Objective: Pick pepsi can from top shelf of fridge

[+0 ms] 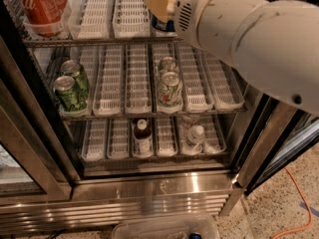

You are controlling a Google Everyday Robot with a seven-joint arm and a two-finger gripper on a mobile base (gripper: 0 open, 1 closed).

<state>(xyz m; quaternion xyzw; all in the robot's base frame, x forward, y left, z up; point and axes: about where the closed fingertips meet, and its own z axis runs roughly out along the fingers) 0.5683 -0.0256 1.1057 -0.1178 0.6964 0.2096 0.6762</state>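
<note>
The fridge (159, 188) stands open in front of me. Its top shelf (99, 42) is a wire rack lined with white slotted lane trays. A dark blue pepsi can (163, 26) shows only in part at the right of this shelf, mostly hidden under my gripper. My gripper (160, 2) is a tan piece at the end of the big white arm (249, 39). It reaches in from the upper right and sits just above and against the can.
Red cola cans (40, 6) stand at the shelf's left end. On the middle rack are green cans (70, 91) and green-and-white cans (169, 88). Bottles (142, 136) stand on the lowest rack. A clear bin (164, 228) and an orange cable (299, 203) lie on the floor.
</note>
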